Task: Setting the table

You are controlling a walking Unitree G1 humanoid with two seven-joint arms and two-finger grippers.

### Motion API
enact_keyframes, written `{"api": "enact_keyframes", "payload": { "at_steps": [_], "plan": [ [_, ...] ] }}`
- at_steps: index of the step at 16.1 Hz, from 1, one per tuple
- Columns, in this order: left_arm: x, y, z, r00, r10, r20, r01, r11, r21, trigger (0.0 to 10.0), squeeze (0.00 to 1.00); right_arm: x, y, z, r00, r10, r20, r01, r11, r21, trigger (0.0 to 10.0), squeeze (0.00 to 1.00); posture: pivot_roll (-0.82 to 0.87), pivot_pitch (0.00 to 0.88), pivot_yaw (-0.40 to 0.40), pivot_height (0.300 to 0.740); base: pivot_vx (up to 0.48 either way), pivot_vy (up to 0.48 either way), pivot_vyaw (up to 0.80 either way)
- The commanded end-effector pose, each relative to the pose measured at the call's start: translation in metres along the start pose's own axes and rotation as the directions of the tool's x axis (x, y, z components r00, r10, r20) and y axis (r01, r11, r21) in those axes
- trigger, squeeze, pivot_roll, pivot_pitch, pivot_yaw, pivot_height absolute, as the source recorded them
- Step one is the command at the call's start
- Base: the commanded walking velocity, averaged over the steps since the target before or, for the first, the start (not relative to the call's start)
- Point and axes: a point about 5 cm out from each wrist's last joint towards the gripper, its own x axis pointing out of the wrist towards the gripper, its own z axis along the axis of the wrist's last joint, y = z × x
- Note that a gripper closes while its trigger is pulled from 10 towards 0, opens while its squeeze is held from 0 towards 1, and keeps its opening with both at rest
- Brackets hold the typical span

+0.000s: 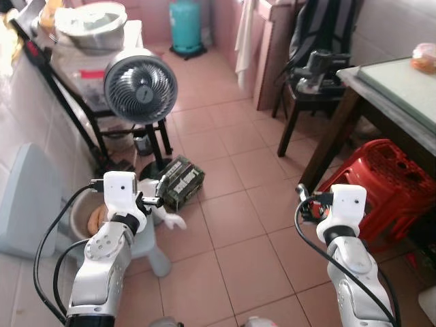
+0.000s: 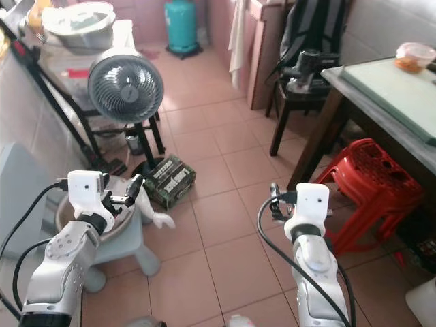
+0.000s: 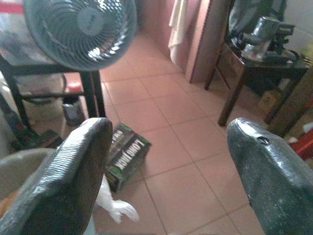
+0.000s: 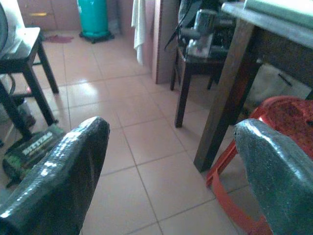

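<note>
Both tools, the left tool and right tool, hang empty over the pink tiled floor in the head views; a small plastic food container, judged light, rigid and best gripped across its rim, sits far back on the glass-covered tabletop. Left wrist view: black fingers spread wide, touching nothing. Right wrist view: fingers equally wide beside the red plastic stool.

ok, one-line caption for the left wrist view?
Left gripper open above the tiled floor, facing a grey fan and a green box.
</note>
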Motion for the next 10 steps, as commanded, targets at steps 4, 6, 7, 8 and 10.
{"api": "enact_keyframes", "payload": {
  "at_steps": [4,6,7,8,10],
  "plan": [
    [-0.0005,0.0,0.0002,1.0,-0.012,-0.027,0.011,0.999,-0.041,10.0,0.0,0.0023,-0.0012,-0.0021,1.0,-0.019,-0.012,0.019,1.0,0.011,10.0,0.0,-0.02,0.0,0.031,0.74,0.0,0.0,-0.8],
    [0.0005,-0.0002,0.0009,1.0,-0.011,-0.029,0.009,0.999,-0.046,10.0,0.0,0.0029,-0.0009,-0.0023,1.0,-0.02,-0.013,0.02,1.0,0.014,10.0,0.0,-0.02,0.0,0.03,0.74,0.0,0.0,-0.8],
    [0.0008,-0.0003,0.0015,0.999,-0.011,-0.031,0.01,0.999,-0.045,10.0,0.0,0.0035,-0.0001,-0.0023,1.0,-0.019,-0.012,0.019,1.0,0.015,10.0,0.0,-0.02,0.0,0.029,0.74,0.0,0.0,-0.8],
    [0.001,-0.0005,0.0017,0.999,-0.012,-0.03,0.01,0.999,-0.045,10.0,0.0,0.0039,0.0,-0.0022,1.0,-0.018,-0.011,0.018,1.0,0.014,10.0,0.0,-0.02,0.0,0.029,0.74,0.0,0.0,-0.8],
    [0.0011,0.0001,0.0019,0.999,-0.006,-0.032,0.005,0.999,-0.036,10.0,0.0,0.0052,-0.0006,-0.0013,1.0,-0.019,-0.007,0.019,1.0,0.013,10.0,0.0,-0.02,0.0,0.028,0.74,0.0,0.0,-0.8]
  ]
}}
